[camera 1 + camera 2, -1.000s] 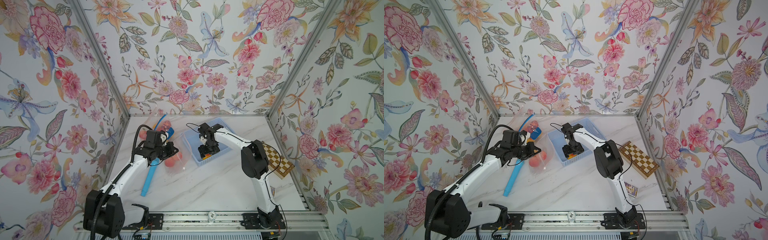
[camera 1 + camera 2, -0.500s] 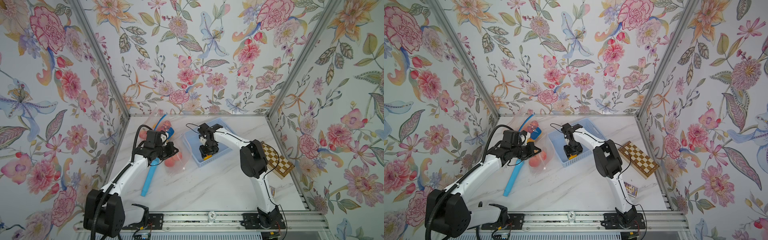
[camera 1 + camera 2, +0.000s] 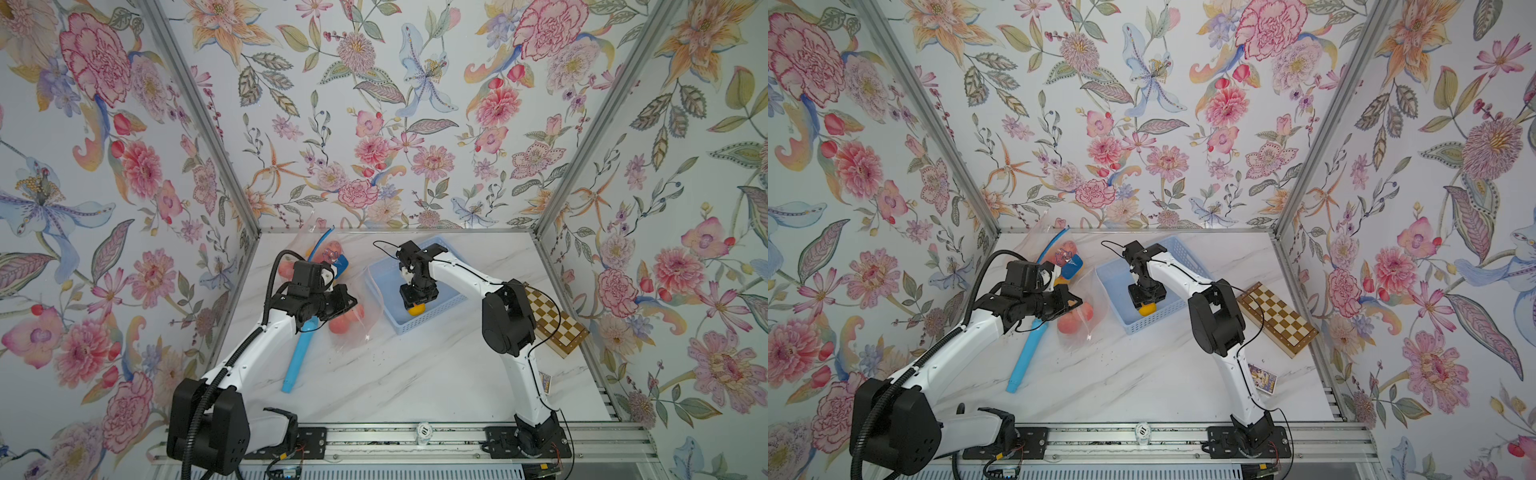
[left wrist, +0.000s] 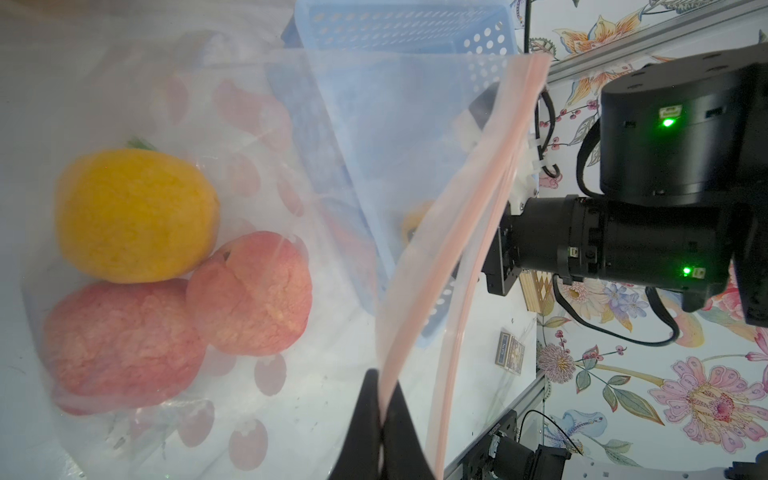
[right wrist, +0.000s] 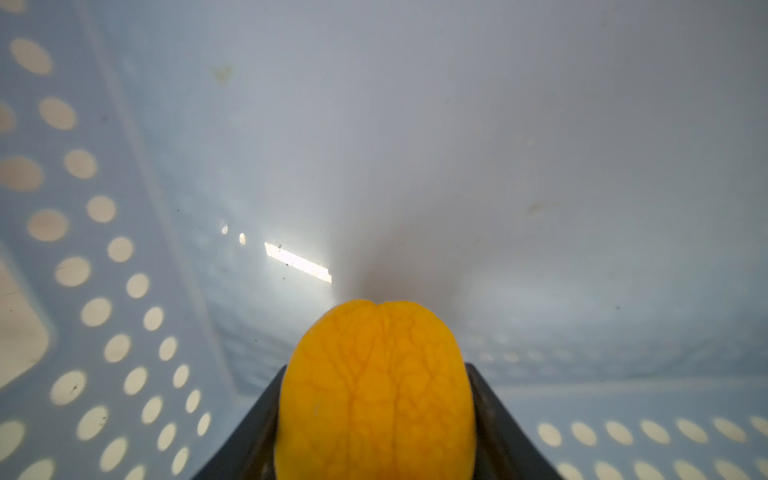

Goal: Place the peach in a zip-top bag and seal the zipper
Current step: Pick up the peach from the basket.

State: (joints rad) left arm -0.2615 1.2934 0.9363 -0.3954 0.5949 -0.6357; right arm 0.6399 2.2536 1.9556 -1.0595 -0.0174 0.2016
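A yellow-orange peach (image 5: pixel 376 390) sits low inside the blue basket (image 3: pixel 419 328), and my right gripper (image 5: pixel 376 419) is shut on it, one dark finger (image 5: pixel 266 415) on each side. In both top views this peach (image 3: pixel 1147 308) shows just under the right gripper (image 3: pixel 417 302). To the left lies the clear zip-top bag (image 3: pixel 353 332) with its pink zipper strip (image 4: pixel 478 199). My left gripper (image 4: pixel 384 386) is shut on that strip, holding the mouth up. Inside the bag lie a yellow fruit (image 4: pixel 133 216) and two pink-red fruits (image 4: pixel 249 295).
A long blue tool (image 3: pixel 297 357) lies beside the left arm. Another bag with fruit (image 3: pixel 328 253) sits at the back left. A chessboard (image 3: pixel 555 322) lies right of the basket, and a small card box (image 3: pixel 1262 379) lies near the right arm's base.
The right gripper's jaws have come together on the peach in the basket. The left arm and the bag have not visibly moved.
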